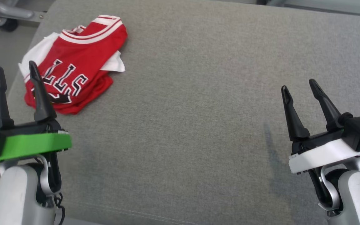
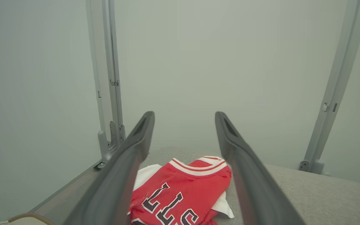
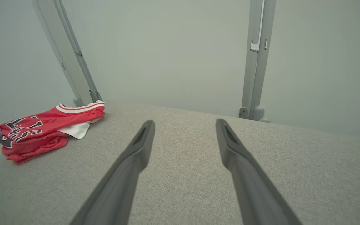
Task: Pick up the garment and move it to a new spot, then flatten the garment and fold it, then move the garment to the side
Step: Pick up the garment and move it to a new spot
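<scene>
**Item:** red basketball jersey [image 1: 77, 62] with white trim and black lettering, folded into a compact bundle.
**Location:** laid on the grey fabric surface [image 1: 198, 109], at ten o'clock in the head view, near the far left corner. A white layer is seen protruding at its three o'clock side.
**Left gripper** [image 1: 16, 67], green collar: found at eight o'clock, fingers spread apart, nothing held. One finger is seen overlapping the jersey's near edge, but is held above it without contact.
**Right gripper** [image 1: 298, 85], white collar: found at four o'clock, fingers spread apart, nothing held, well apart from the jersey.

Head looks down, wrists look level; all share the garment [image 1: 80, 59].
</scene>
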Controlling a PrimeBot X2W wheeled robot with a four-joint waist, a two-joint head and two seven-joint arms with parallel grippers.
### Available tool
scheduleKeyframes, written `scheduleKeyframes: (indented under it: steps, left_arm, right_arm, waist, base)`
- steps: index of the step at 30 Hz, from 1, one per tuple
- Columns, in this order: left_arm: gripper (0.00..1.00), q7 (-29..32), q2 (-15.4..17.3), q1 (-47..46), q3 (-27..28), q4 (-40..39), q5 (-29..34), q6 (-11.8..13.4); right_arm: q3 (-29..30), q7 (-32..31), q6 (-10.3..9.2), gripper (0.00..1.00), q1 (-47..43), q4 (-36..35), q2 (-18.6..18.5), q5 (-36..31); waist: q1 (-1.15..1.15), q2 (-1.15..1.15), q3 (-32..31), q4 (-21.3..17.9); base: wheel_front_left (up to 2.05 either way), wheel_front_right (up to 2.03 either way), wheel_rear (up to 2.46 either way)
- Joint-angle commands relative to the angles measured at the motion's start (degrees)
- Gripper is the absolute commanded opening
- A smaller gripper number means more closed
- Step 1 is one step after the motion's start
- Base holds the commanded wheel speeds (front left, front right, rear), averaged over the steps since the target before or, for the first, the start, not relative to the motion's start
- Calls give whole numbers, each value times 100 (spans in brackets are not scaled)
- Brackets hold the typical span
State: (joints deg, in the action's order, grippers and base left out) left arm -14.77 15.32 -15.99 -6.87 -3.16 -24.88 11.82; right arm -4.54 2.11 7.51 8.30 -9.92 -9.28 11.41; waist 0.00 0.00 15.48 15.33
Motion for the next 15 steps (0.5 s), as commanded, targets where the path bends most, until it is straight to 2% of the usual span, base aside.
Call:
scheduleKeyframes:
  steps: [1, 8, 15]
  left_arm:
    - [100, -23, 7, -231, 27, 180, -36, -78]
    - [100, 78, 298, -1247, -20, 1811, -213, -682]
    - [100, 303, 681, -2079, -443, 3430, 6, -1379]
  right_arm:
    - [18, 27, -6, 100, 126, -28, -28, 34]
    - [-111, 144, -5, 100, 390, 27, -96, 100]
    - [-183, 267, -5, 100, 580, 146, -112, 144]
  waist:
    - [0, 0, 741, -643]
    - [0, 0, 1239, -1004]
    - [0, 0, 1464, -1155]
  base:
    - [0, 0, 0]
    - [0, 0, 0]
    - [0, 0, 0]
